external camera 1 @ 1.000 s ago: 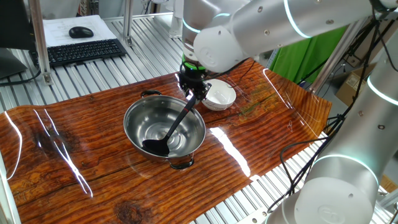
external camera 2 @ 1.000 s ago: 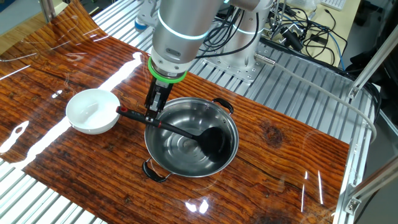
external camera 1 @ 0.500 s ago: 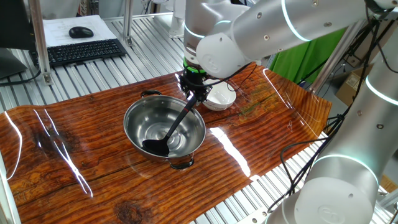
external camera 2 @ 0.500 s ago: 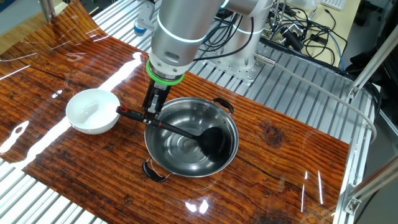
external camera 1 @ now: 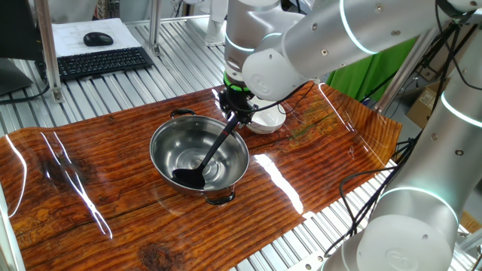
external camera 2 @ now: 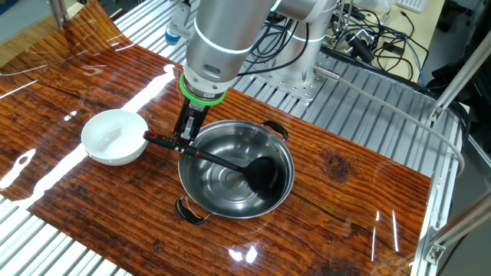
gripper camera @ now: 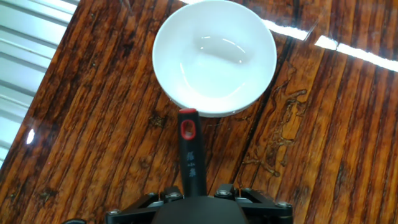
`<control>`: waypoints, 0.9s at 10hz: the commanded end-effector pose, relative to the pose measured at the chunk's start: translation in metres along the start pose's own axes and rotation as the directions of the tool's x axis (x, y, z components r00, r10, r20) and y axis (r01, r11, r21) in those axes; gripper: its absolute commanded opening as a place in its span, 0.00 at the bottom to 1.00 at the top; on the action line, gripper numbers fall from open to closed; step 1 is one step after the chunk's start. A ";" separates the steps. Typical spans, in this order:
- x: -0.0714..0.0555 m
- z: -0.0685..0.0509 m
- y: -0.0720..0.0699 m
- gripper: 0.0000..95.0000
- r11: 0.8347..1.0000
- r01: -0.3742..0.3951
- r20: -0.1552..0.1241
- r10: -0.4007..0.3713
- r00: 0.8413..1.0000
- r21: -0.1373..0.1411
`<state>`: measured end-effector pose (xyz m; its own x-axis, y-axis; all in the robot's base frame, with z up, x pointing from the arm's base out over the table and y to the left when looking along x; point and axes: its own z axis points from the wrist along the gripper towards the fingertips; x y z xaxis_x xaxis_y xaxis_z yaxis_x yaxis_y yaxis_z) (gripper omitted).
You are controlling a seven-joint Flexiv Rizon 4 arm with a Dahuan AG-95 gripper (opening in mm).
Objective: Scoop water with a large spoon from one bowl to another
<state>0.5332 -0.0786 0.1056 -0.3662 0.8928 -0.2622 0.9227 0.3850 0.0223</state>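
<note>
Item: gripper [external camera 2: 185,140]. Pointed steeply down, jaws part-open around the upper handle of the large spoon [external camera 2: 230,163], just outside the rim of the steel bowl [external camera 2: 201,207]. Grip not yet closed; the handle's end, bearing a red mark, projected past the fingers toward the white bowl [gripper camera: 214,57] in the hand view.

Item: large spoon [external camera 1: 207,159]. Black ladle, handle slanted up over the rim, scoop [external camera 2: 264,175] resting low inside the steel bowl [external camera 1: 239,153] at the side far from the gripper.

Item: water. Not distinguishable in either bowl; only reflections on metal and glaze. Whether the scoop was filled could not be told.

Item: white bowl [external camera 2: 115,136]. Standing on the wooden table [external camera 2: 345,184], just beside the steel bowl, apart from it. Handle end close to its rim.

Risks noted:
- Long lever below a high grip: the ladle could pivot between the jaws on lifting, tipping the scoop and spilling.
- The scoop could catch the steel rim on the way out and drag the bowl.
- The small target bowl leaves little margin; an off-centre pour would wet the table.
</note>
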 end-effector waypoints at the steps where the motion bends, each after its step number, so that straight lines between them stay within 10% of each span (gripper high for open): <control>1: -0.003 0.003 0.001 0.40 1.000 0.007 -0.002 -0.007 1.000 -0.006; 9: -0.007 0.015 0.003 0.40 1.000 0.007 0.011 -0.007 1.000 -0.024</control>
<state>0.5419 -0.0866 0.0936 -0.3746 0.8867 -0.2708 0.9156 0.3999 0.0428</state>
